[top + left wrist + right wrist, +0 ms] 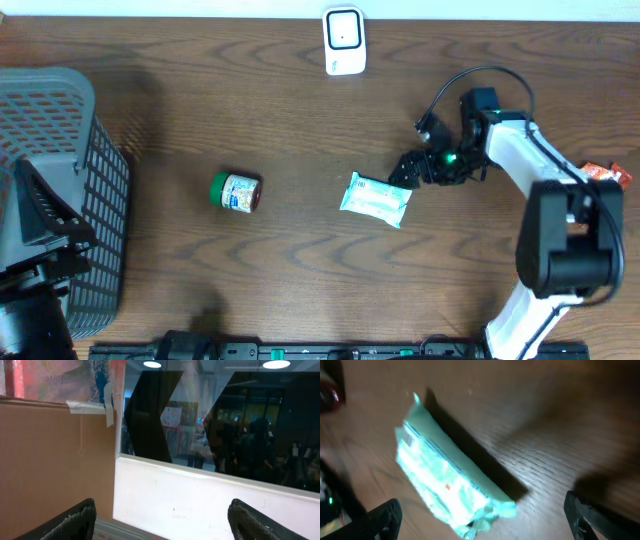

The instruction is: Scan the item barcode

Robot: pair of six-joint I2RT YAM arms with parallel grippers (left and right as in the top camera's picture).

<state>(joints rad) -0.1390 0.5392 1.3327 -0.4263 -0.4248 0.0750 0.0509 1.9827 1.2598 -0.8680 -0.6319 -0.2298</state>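
Lying just left of the right fingers (382, 520), spread wide and empty, the green packet (375, 198) runs lengthwise across the bench (300, 100) (that arm is much the nearer).

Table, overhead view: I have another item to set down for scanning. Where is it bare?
Bare wood lies between the basket and the jar, between the jar and the packet, and below both. It is crowded around the packet, by the right arm's fingers.
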